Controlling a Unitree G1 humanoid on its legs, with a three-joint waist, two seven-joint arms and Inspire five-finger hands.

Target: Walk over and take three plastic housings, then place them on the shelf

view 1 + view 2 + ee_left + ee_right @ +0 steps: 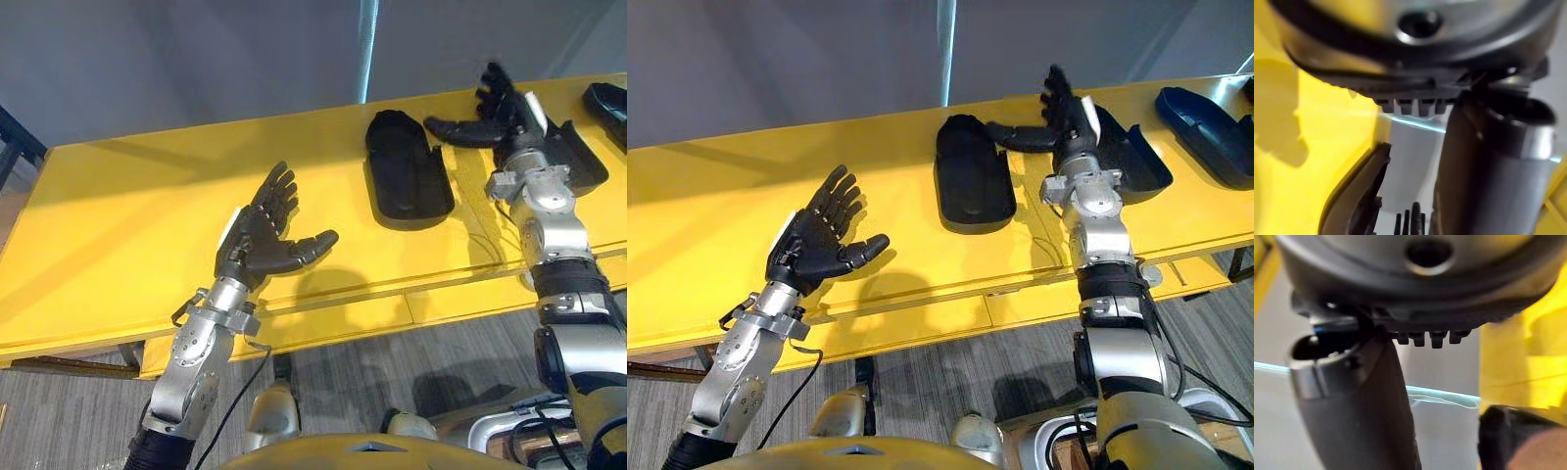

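Left hand (260,240): spread above the counter (118,245), nothing grasped.
Right hand (1068,122): fingers splayed over second housing (1141,162), nothing gripped.
First housing (407,166): laid mid-counter.
Third housing (1205,122): edge-cropped in both eye views.

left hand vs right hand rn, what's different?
The left hand is over bare yellow table near the front edge. The right hand reaches farther back and partly covers a black housing.
The right hand's thumb points at the middle housing and is close to it. The left hand sits well clear of it.
Shared: both hands are open with straight fingers and grip nothing. Whether the right hand touches its housing cannot be told.
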